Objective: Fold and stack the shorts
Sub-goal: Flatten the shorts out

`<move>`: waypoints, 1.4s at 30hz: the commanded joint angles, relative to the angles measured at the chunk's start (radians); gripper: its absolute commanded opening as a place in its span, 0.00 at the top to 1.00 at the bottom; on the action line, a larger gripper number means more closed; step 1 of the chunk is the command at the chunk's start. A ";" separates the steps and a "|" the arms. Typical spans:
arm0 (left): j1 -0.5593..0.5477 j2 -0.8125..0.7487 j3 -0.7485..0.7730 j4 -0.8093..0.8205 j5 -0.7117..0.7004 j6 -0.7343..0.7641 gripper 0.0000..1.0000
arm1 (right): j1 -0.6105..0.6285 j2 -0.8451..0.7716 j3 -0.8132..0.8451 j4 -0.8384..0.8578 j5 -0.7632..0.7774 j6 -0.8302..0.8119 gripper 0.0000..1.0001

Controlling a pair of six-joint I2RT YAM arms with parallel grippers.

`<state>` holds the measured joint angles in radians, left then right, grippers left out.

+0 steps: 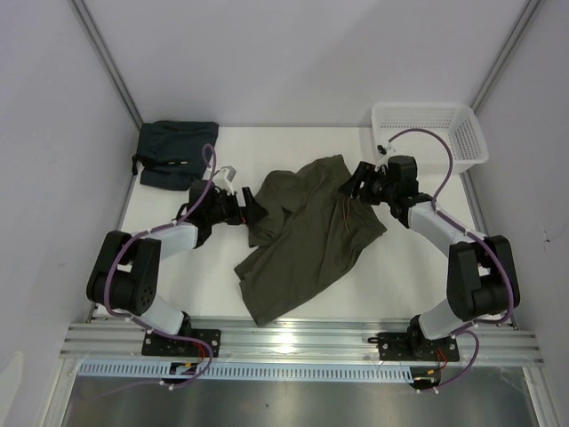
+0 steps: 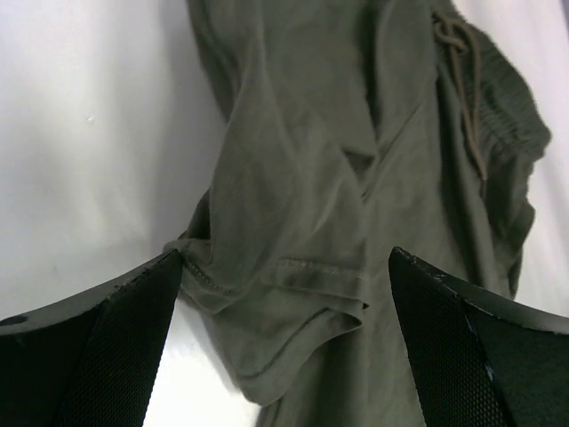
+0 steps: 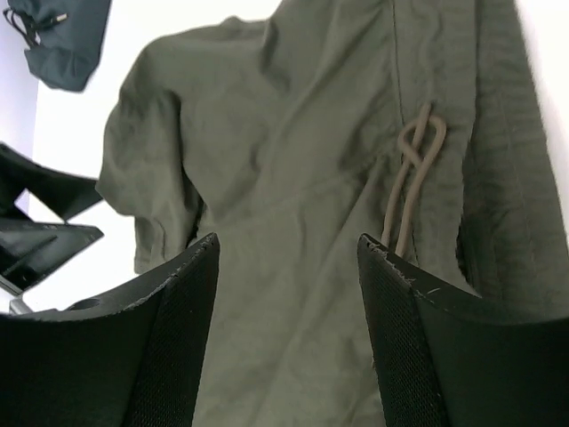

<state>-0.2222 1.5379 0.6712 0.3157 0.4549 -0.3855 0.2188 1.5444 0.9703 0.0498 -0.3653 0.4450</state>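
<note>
I'm judging that the crumpled olive-green soft cloth shorts (image 1: 307,236), lying mid-frame in the top view, need spreading first, so I should be pinching hem and waistband cleanly, avoiding the thin brownish drawstring (image 3: 411,178). My left gripper (image 1: 252,208) is gaping wide and my right gripper (image 1: 352,185) is partly open and closing, both reaching inward low at the cloth's left and upper-right edges.

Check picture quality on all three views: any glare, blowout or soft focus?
Top external: even light, sharp, one glare patch on the aluminium rail. Left wrist: the table blows out to white, the shorts are slightly soft, the jaws near-black. Right wrist: table likewise blown out, drawstring fairly crisp, dark blue garment in the top left corner softer.
</note>
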 commanded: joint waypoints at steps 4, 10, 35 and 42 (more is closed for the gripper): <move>0.001 0.033 0.022 0.096 0.062 0.022 0.05 | 0.004 -0.082 -0.053 0.099 -0.035 0.004 0.36; 0.001 0.068 0.053 0.042 0.025 0.039 0.12 | 0.004 -0.084 -0.070 0.116 -0.046 0.003 0.37; 0.086 0.100 0.088 0.071 0.160 0.112 0.01 | -0.002 -0.101 -0.096 0.151 -0.126 0.003 0.39; 0.075 0.136 0.119 0.074 0.209 0.117 0.02 | -0.004 -0.118 -0.101 0.142 -0.135 0.001 0.40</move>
<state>-0.1421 1.6524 0.7315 0.3496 0.6094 -0.2955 0.2184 1.4734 0.8799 0.1562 -0.4816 0.4450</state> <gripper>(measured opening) 0.987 0.606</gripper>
